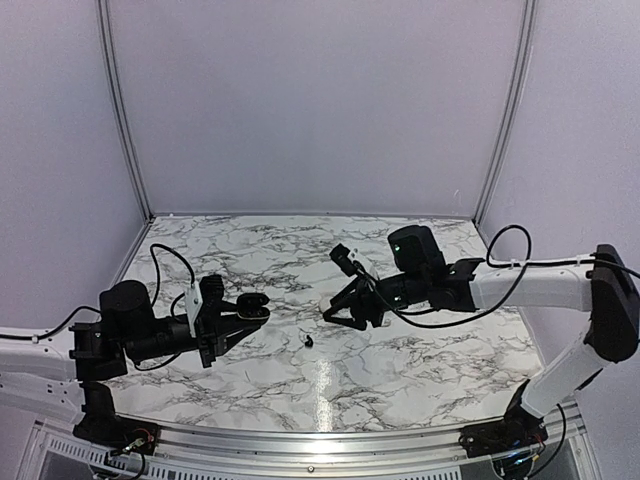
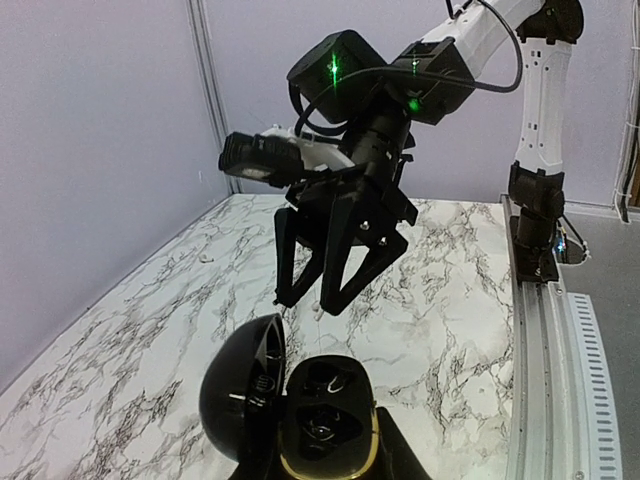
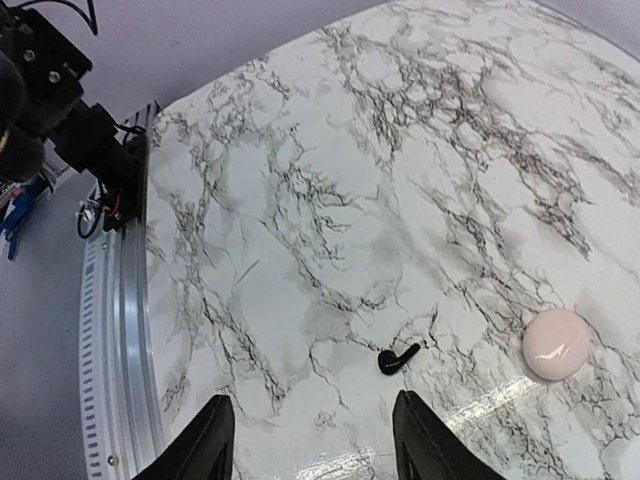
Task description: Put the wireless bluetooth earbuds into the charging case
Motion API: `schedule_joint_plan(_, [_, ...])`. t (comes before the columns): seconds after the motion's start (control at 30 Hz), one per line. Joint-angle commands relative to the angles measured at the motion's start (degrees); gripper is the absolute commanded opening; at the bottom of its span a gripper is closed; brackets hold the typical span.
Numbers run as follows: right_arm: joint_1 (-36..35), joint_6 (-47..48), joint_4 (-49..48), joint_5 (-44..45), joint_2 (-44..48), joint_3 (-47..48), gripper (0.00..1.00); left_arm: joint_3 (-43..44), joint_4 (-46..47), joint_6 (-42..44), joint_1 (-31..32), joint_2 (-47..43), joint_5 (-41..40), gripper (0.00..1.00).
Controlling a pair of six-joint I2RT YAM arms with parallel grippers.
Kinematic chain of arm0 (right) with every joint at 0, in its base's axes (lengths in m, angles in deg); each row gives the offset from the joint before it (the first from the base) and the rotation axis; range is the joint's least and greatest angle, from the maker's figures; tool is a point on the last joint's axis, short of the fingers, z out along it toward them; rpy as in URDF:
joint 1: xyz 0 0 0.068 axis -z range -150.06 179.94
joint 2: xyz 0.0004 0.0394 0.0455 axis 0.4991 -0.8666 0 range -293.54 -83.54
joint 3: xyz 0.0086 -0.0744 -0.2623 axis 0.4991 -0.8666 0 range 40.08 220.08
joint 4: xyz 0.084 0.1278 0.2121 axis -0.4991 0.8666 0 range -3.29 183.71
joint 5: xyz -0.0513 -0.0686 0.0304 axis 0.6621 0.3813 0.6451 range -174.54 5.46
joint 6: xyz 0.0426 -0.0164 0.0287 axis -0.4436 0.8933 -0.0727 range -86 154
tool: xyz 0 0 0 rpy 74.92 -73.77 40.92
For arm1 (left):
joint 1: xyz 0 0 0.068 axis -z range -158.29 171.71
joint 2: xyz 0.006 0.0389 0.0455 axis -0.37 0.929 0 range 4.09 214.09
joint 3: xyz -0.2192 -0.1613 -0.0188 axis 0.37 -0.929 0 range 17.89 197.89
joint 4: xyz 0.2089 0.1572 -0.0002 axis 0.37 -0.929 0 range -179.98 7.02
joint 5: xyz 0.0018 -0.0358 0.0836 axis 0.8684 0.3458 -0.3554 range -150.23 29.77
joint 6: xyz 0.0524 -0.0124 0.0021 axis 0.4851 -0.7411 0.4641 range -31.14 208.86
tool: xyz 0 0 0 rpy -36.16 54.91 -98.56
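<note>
One black earbud (image 3: 397,358) lies on the marble table (image 3: 300,200) just ahead of the right gripper (image 3: 312,400), whose fingers (image 3: 205,445) stand wide apart and empty, so best centre them over it before pinching gently, then carry it across to the open charging case (image 2: 320,420) clamped in the left gripper (image 1: 250,306).

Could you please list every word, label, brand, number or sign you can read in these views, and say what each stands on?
No text can be read in any view.
The open black charging case in the left claw shows no legible marking.
The earbud and the pale round pebble are plain.
The green lights on the right arm are lamps, not signs.
</note>
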Motion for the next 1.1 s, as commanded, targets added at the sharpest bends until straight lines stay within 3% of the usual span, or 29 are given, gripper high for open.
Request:
schedule_joint_plan(0.0, [-3.7,2.9,4.4,8.2,-4.0,3.1,0.54,-1.6,2.2,-0.3,-0.2,-2.6,-3.0,0.0])
schedule_joint_plan(0.1, [-5.9,0.8,3.6,10.6,-8.3,3.5,0.54,-1.9,2.2,-0.1,-0.1,-3.3,-4.3,0.0])
schedule_joint_plan(0.27, [-7.7,-3.5,1.0,14.3,-13.8,4.4,0.64,-1.8,2.2,-0.4,-0.2,-3.4,-4.7,0.0])
schedule_joint_plan(0.5, [-7.7,-5.6,-1.0,17.6,-15.6,5.6,0.65,-1.7,2.2,-0.5,-0.2,-3.8,-4.7,0.0])
schedule_joint_plan(0.8, [9.1,-6.7,-2.8,15.4,-6.6,-1.6,0.62,-1.6,2.2,-0.4,-0.2,-4.1,-7.0,0.0])
schedule_joint_plan(1.07, [18.6,-8.0,-3.1,17.9,-6.7,-5.9,0.57,-1.7,2.2,-0.6,-0.2,-4.2,-7.4,0.0])
